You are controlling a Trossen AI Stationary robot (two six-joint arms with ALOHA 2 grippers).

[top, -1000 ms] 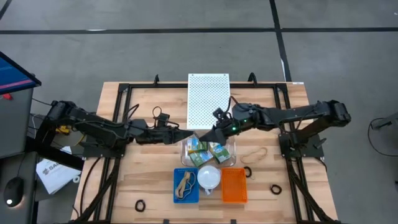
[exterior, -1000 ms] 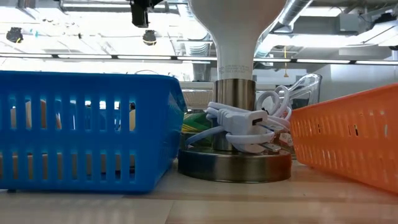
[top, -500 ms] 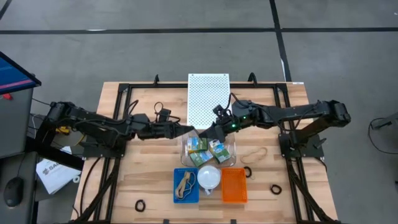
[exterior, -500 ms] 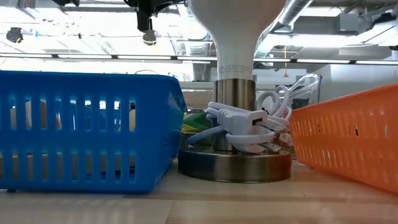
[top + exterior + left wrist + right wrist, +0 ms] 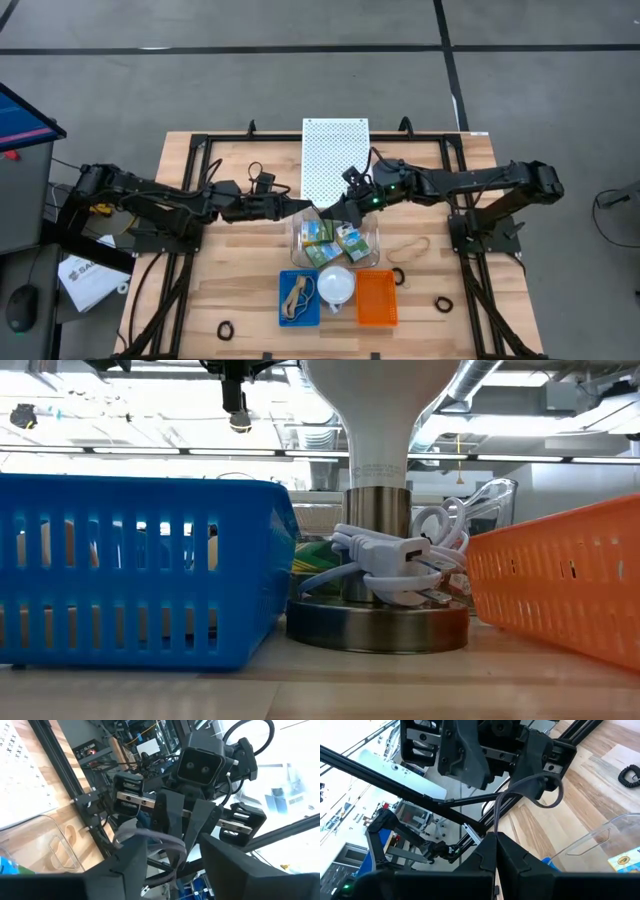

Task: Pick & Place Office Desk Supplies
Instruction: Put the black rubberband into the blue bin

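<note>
Your clear bin (image 5: 367, 247) has crayon boxes (image 5: 336, 243); blue basket (image 5: 284, 300) rubber bands (image 5: 297, 296). Right gripper (image 5: 333, 215) pinches a band (image 5: 540, 789) closed; left gripper (image 5: 312, 211) half-open around it.

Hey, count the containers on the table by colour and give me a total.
Blue basket: 1
Orange basket: 1
Clear bin: 1
Total: 3
</note>
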